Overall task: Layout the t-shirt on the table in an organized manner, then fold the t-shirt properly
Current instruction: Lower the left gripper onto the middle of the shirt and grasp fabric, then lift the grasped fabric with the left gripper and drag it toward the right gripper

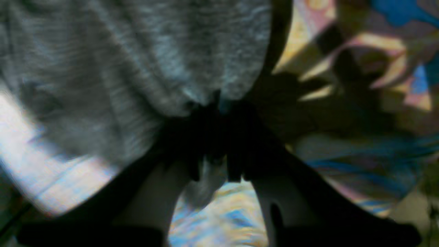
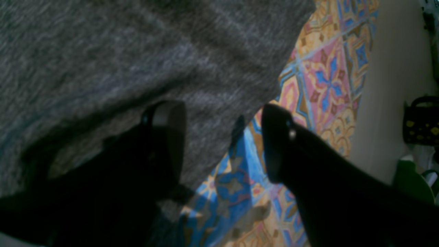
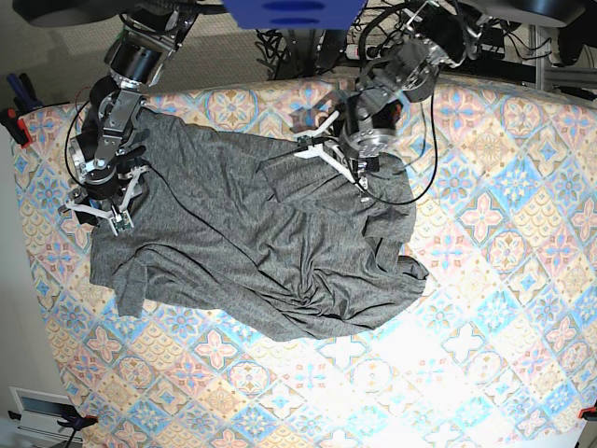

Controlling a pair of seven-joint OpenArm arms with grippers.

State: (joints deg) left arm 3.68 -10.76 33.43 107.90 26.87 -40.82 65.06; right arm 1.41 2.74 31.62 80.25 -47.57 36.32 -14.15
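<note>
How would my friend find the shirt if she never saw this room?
Look at the big table covered in blue, pink and cream tiles. Lying crumpled between two robot arms is the t-shirt. It is plain dark grey, the only thing there without a pattern.

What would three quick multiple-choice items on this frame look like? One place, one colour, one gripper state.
1. Where is the right gripper in the base view?
A. At the left edge of the heathered dark-grey jersey t-shirt
B. Over the bare lower right of the table
C. Above the shirt's bottom hem

2. Which colours pattern the tile-print cloth covering the table?
A. Green and black stripes
B. Blue, pink and cream
C. Plain white

3. How does the right gripper stand in its wrist view?
A. Shut on the shirt
B. Shut on nothing
C. Open, its fingers apart

Answers: 1 A, it sits at the shirt's left edge. 2 B, the diamonds and medallions show those colours. 3 C, table cloth and shirt show in the gap between the fingers.
</note>
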